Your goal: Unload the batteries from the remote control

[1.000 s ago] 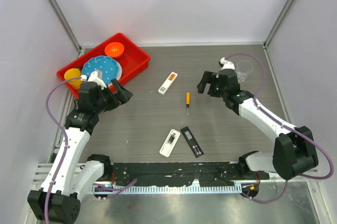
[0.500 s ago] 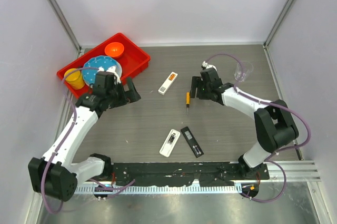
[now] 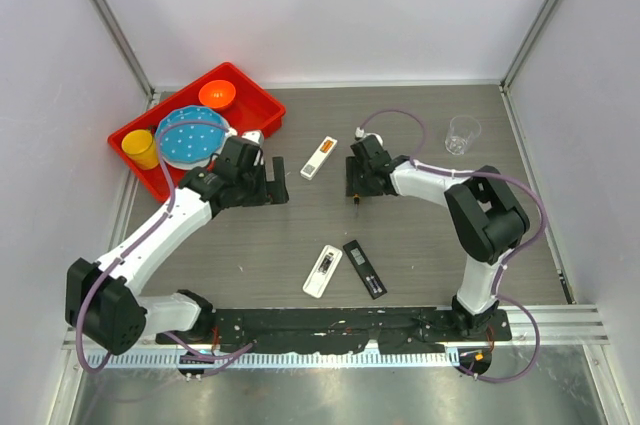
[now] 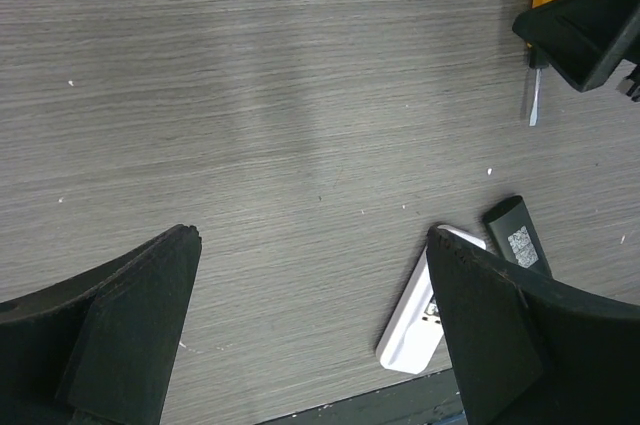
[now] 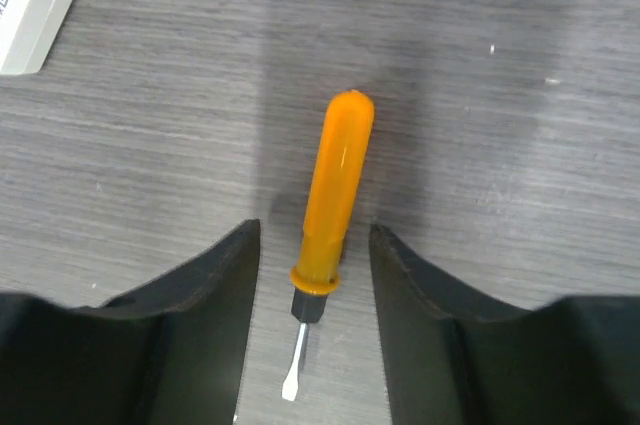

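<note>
Under my right gripper (image 5: pixel 314 235) the screwdriver (image 5: pixel 335 195) is showing a smooth, glossy orange plastic handle, a matt black collar and a bare metal blade. Its fingers (image 5: pixel 200 325) are looking like matt black plastic, faintly grained, and so are those of my left gripper (image 4: pixel 312 235). The table (image 4: pixel 250 145) is presenting a matt grey surface with a fine wood-like grain and small white specks. The white remote (image 4: pixel 415 330) is looking like smooth plastic, the black cover (image 4: pixel 518 237) beside it satin, the red tray (image 3: pixel 262 115) shiny plastic and the cup (image 3: pixel 460 133) clear
</note>
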Robot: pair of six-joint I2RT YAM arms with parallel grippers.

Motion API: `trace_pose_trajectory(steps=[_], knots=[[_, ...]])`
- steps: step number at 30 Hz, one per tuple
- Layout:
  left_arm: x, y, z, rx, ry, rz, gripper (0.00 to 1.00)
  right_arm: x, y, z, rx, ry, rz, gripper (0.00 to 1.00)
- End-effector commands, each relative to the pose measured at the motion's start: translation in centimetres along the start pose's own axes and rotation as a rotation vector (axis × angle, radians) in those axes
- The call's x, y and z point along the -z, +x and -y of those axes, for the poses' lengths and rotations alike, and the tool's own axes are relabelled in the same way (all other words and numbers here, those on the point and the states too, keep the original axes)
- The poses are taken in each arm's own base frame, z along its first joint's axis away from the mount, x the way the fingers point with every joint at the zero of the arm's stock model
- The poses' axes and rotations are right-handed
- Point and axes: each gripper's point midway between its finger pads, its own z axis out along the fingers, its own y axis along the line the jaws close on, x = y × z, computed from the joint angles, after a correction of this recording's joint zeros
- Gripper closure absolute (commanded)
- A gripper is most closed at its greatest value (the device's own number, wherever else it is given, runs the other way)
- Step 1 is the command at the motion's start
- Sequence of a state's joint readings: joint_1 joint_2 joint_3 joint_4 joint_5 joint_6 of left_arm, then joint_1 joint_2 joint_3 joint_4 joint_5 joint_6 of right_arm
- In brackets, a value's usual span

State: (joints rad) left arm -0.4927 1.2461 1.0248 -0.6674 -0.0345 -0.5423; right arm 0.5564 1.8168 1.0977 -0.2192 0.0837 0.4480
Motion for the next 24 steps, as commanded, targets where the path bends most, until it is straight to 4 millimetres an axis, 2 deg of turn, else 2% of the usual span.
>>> trace_pose_trajectory(steps=[1, 2, 4, 5, 6, 9, 13, 14, 16, 17, 19, 20, 22, 24], knots=[[0.5, -1.1, 0.2, -0.012, -0.026, 0.037, 0.00, -0.7, -0.6, 0.0, 0.013, 0.050, 0.001, 0.51], [0.4, -1.0, 0.2, -0.015, -0.031, 0.034, 0.00, -0.9, -0.2, 0.2, 0.019, 0.061, -0.012, 0.62], [0.5, -0.9, -0.3, -0.022, -0.060, 0.037, 0.00, -1.4, 0.3, 0.5, 0.027, 0.072, -0.024, 0.76], [0.5, -1.0, -0.6, -0.022, -0.075, 0.038, 0.00, -1.4, 0.2, 0.6, 0.030, 0.078, -0.023, 0.92], [0.6, -0.8, -0.9, -0.024, -0.090, 0.031, 0.00, -1.4, 0.1, 0.8, 0.034, 0.085, -0.017, 0.97], [1.1, -0.7, -1.3, -0.031, -0.108, 0.031, 0.00, -0.4, -1.2, 0.4, 0.028, 0.072, 0.027, 0.99], [1.8, -1.2, -0.9, -0.029, -0.075, 0.076, 0.00, 2.4, -4.4, -1.0, 0.001, 0.017, 0.134, 0.99], [2.0, -1.4, -0.7, -0.028, -0.062, 0.086, 0.00, 3.7, -5.8, -1.7, -0.011, -0.014, 0.185, 0.99], [2.2, -1.7, 0.2, -0.024, -0.022, 0.099, 0.00, 5.5, -7.2, -2.4, -0.032, -0.050, 0.242, 0.99], [2.1, -1.8, 0.5, -0.022, -0.004, 0.097, 0.00, 7.3, -8.4, -2.8, -0.049, -0.079, 0.301, 0.99], [2.0, -2.1, 2.5, -0.028, 0.075, 0.095, 0.00, 9.0, -9.5, -2.8, -0.075, -0.098, 0.356, 0.99], [1.8, -2.8, 3.5, -0.029, 0.116, 0.115, 0.00, 10.8, -10.5, -3.1, -0.101, -0.129, 0.408, 0.99], [1.7, -2.8, 6.2, -0.046, 0.218, 0.097, 0.00, 12.4, -11.3, -3.2, -0.127, -0.162, 0.454, 0.99], [2.2, -3.8, 9.5, -0.060, 0.339, 0.122, 0.00, 14.1, -11.4, -3.7, -0.150, -0.217, 0.474, 0.99]])
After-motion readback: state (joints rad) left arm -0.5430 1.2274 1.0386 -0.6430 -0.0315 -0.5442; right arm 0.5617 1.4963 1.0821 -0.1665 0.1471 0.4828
